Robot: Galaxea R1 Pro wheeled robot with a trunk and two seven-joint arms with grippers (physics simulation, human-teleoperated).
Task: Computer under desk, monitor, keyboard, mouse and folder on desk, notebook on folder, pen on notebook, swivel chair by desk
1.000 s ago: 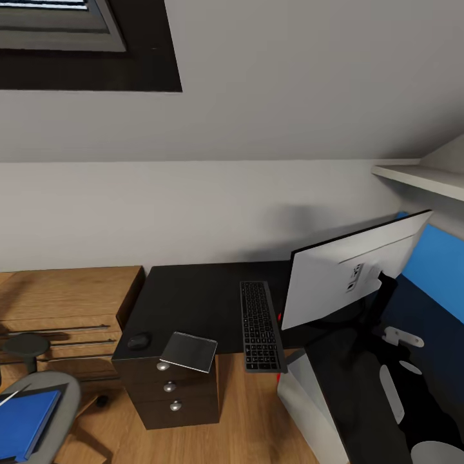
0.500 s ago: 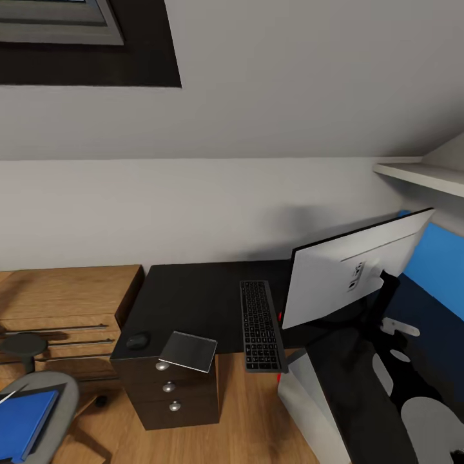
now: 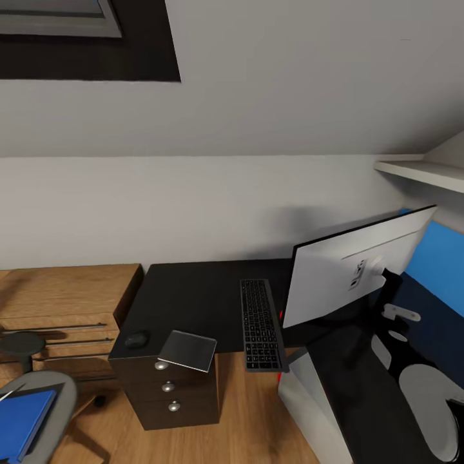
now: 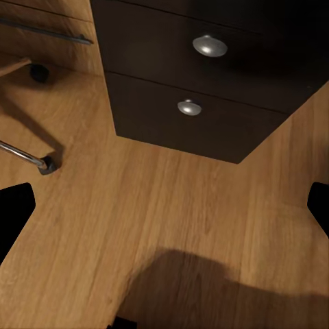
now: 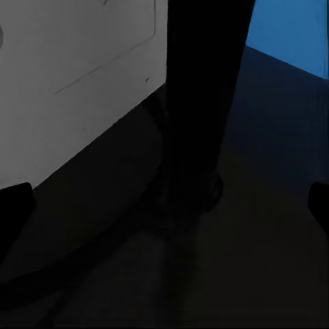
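Over the last second the right arm (image 3: 425,399) has swung up toward the monitor (image 3: 348,274) (its stand (image 5: 199,137) fills that wrist view). Both grippers' jaws are spread wide, holding nothing. The folder (image 3: 19,422) waits on the swivel chair (image 3: 55,393); the keyboard (image 3: 260,324), mouse (image 3: 136,339) and notebook (image 3: 187,350) sit on the desk (image 3: 193,296).
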